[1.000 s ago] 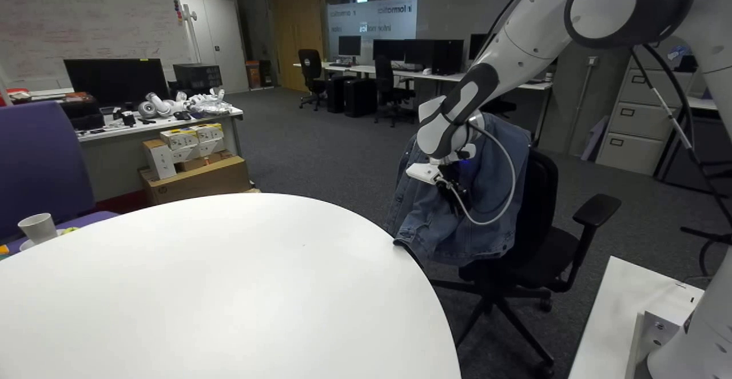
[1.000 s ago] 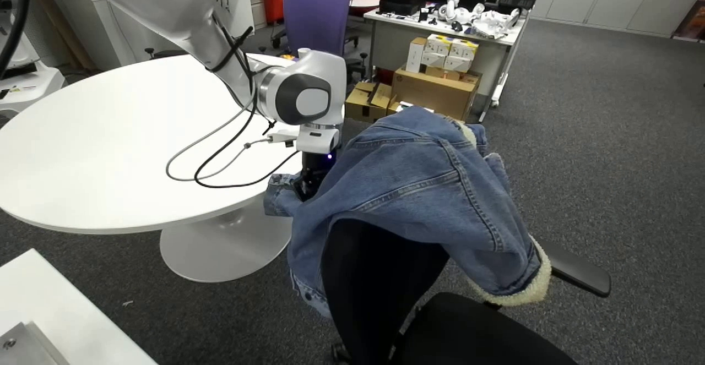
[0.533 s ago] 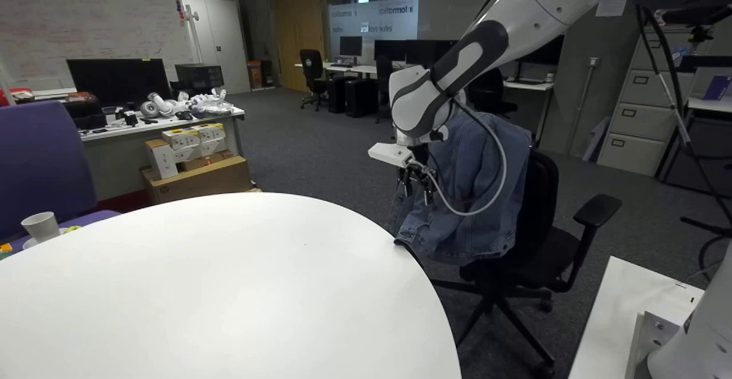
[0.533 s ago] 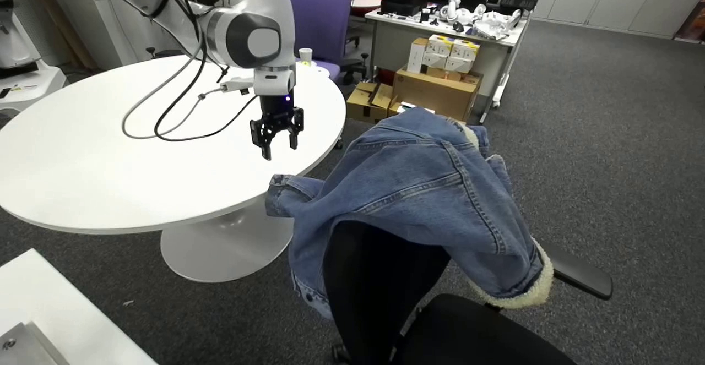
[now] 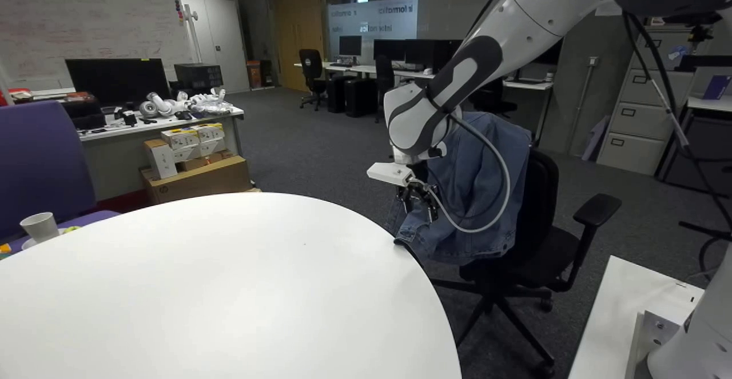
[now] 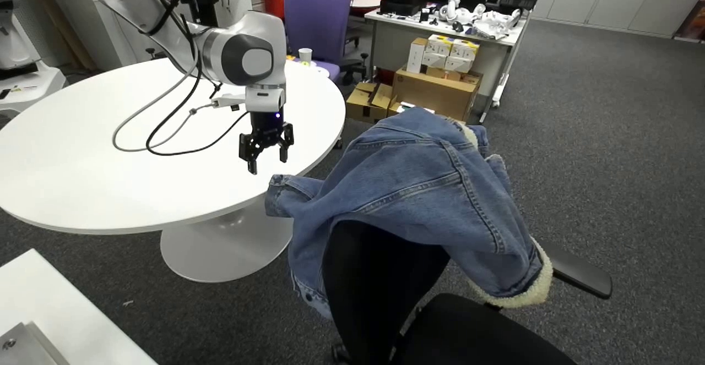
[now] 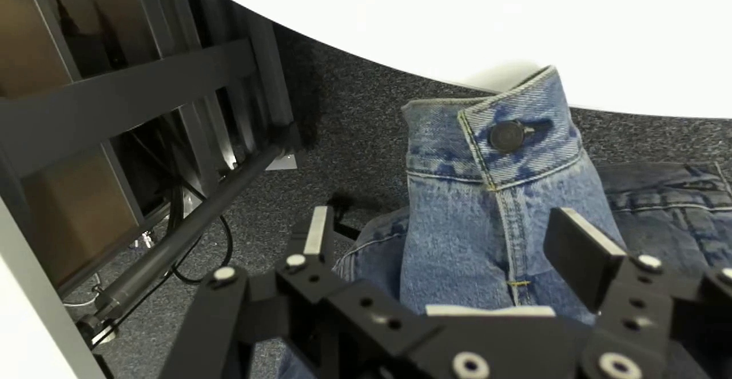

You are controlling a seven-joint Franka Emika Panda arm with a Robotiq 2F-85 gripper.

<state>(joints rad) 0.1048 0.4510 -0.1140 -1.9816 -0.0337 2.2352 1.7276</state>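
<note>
scribbled whiteboard (image 5: pixel 86 19) | dark grey carpet (image 6: pixel 606 134) | purple chair (image 6: pixel 318 18) | filing cabinet (image 5: pixel 637 122)

White cup (image 6: pixel 305 55) on purple chair (image 6: pixel 318 18); stacked boxes (image 6: pixel 433 94) by cluttered desk (image 6: pixel 497 59)

To me this reads as an office crossed with a robotics lab. I see a whiteboard (image 5: pixel 86 24) scrawled over in red, computer monitors (image 5: pixel 420 52) lined up along the far side, black swivel chairs (image 5: pixel 311 64), a filing cabinet (image 5: pixel 635 124) and dark grey carpet (image 5: pixel 320 153). A lettered glass partition (image 5: pixel 372 18) stands at the back, and what says lab is the robot arm (image 5: pixel 517 24) I'm driving.
</note>
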